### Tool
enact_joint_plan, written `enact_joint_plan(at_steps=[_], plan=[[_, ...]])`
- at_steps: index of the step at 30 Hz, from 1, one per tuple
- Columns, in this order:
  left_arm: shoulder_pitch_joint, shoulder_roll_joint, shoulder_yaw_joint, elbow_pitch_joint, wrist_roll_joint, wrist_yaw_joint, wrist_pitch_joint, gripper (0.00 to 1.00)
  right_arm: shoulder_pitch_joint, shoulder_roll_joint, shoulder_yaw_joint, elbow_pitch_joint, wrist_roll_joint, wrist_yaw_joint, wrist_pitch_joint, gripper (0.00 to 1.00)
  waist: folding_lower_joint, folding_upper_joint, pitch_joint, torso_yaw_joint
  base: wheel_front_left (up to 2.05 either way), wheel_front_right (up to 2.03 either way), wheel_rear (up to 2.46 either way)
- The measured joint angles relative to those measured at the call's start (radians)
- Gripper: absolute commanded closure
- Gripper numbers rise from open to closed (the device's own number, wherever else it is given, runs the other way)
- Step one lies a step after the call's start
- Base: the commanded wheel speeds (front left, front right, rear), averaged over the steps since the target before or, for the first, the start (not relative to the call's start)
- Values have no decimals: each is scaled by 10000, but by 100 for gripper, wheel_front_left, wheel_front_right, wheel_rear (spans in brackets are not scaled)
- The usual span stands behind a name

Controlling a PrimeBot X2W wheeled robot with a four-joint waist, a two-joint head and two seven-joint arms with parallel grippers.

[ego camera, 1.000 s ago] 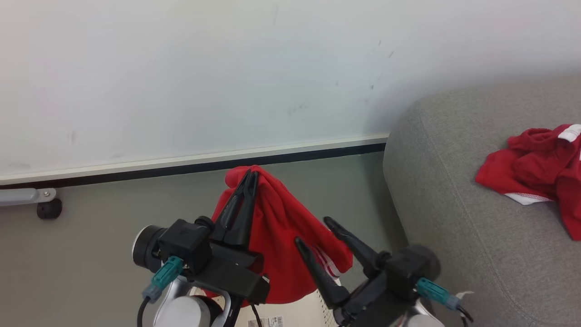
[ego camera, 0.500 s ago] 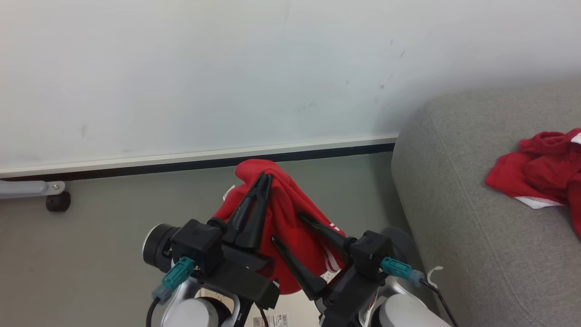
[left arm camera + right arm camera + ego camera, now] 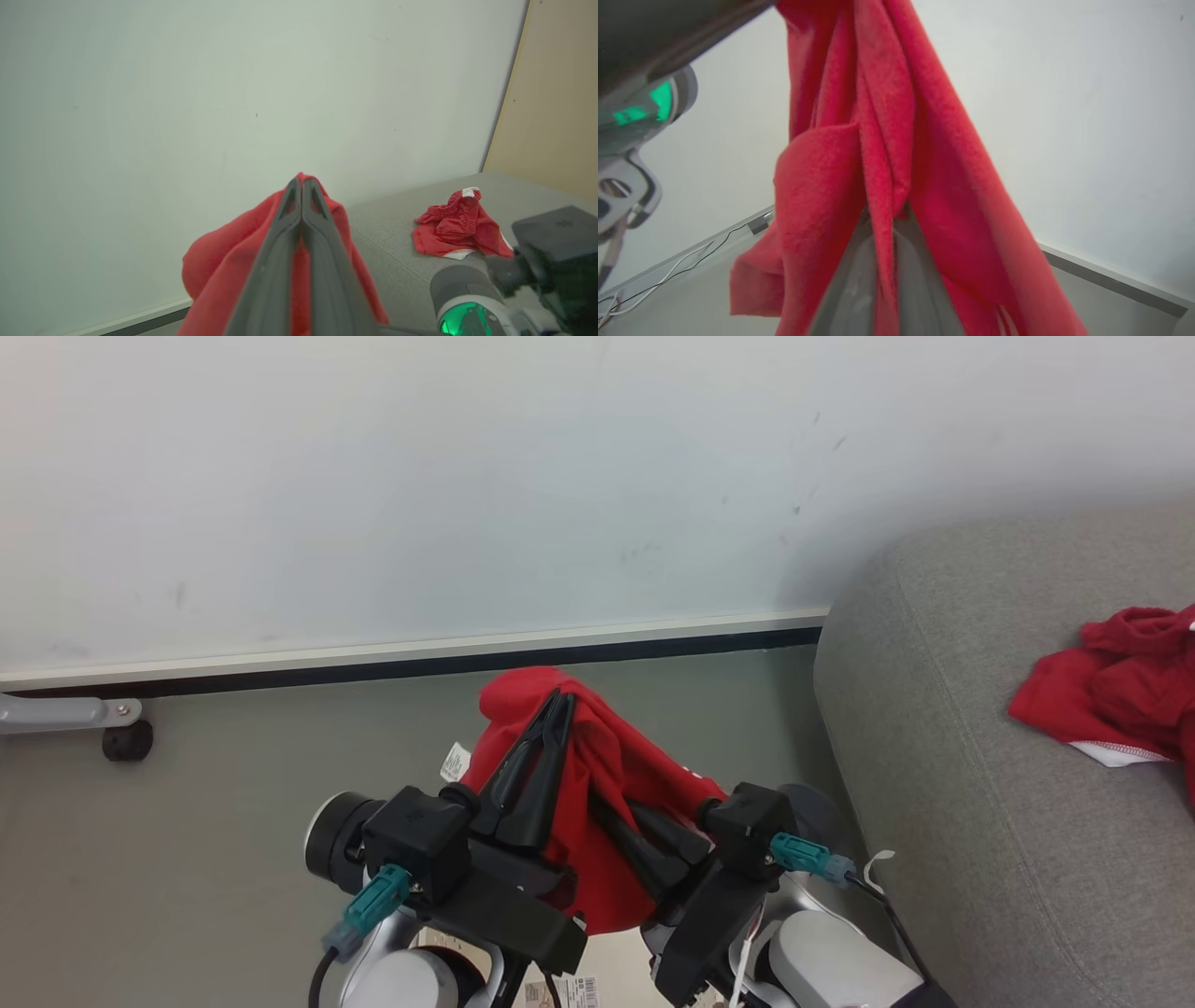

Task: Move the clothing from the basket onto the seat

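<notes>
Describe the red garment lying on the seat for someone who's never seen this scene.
Find the big grey upholstered seat on the right of the head view. On its top lies a crumpled red garment with a white-trimmed edge. The other red garment hangs in the air over the floor, off the seat; this one rests on the cushion.

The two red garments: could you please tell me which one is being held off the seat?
The garment hanging above the floor, gripped by the left claw and right claw; the other garment lies crumpled on the grey seat.
</notes>
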State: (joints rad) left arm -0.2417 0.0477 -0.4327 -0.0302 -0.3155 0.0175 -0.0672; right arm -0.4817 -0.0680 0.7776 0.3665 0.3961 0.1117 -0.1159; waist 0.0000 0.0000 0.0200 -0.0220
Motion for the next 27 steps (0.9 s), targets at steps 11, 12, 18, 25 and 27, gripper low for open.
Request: enact_joint_plan(at_steps=[11, 12, 18, 25, 27], plan=[[-18, 98, -245, -102, 21, -98, 94, 0, -659, 6, -107, 301, 470, 2, -679, 100, 0, 0, 3, -9, 0, 0, 0], [-16, 109, -270, -105, 23, -98, 123, 0, -716, 4, -207, 355, 470, 2, -734, 100, 0, 0, 1, -13, 0, 0, 0], [11, 184, -566, -132, 111, -209, 182, 0, -1006, -13, -637, 796, 537, -2, -886, 100, 0, 0, -13, -37, 0, 0, 0], [524, 489, -1026, -86, 284, -362, 477, 0, -1079, -305, -993, 1250, 556, -19, -984, 100, 0, 0, -7, -176, 0, 0, 0], [662, 516, -1099, -75, 297, -362, 518, 0, -1081, -393, -1091, 1317, 571, -38, -1043, 100, 0, 0, 4, -241, 0, 0, 0]])
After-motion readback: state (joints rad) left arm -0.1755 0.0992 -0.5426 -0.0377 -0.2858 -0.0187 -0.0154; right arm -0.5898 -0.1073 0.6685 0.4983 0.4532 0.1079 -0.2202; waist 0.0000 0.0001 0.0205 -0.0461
